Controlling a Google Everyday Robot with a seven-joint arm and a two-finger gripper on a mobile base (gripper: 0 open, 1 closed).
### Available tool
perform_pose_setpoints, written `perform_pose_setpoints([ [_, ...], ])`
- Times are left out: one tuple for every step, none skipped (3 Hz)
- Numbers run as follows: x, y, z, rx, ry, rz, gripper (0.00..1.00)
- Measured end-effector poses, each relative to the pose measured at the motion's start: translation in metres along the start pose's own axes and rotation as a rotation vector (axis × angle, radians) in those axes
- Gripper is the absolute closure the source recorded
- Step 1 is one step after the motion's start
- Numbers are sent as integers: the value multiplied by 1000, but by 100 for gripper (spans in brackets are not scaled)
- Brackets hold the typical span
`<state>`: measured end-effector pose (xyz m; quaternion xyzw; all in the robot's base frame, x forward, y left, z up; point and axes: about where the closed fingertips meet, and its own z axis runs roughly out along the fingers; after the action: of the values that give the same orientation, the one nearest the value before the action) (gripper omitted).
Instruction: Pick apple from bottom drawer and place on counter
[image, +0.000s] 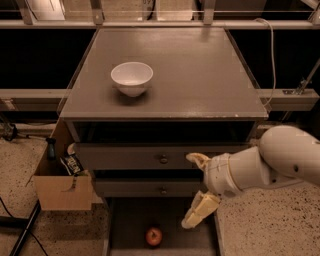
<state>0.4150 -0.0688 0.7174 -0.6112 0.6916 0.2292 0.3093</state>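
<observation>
A small red apple (154, 236) lies in the pulled-out bottom drawer (129, 225), near the front of its tray. My gripper (196, 189) reaches in from the right on a white arm, in front of the two upper drawers and above and to the right of the apple. Its two pale fingers (198, 211) are spread wide apart and hold nothing. The counter (200, 75) is the broad grey-brown top of the cabinet above.
A white bowl (132, 78) stands on the counter's left half. The two upper drawers with round knobs (163, 159) are partly out. A cardboard box (62, 187) with items stands on the floor at the cabinet's left. Speckled floor lies on both sides.
</observation>
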Motion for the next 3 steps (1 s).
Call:
perform_pose_setpoints([
  [35, 14, 45, 22, -80, 44, 0],
  [79, 26, 73, 73, -156, 63, 0],
  [145, 37, 118, 70, -177, 128, 0],
])
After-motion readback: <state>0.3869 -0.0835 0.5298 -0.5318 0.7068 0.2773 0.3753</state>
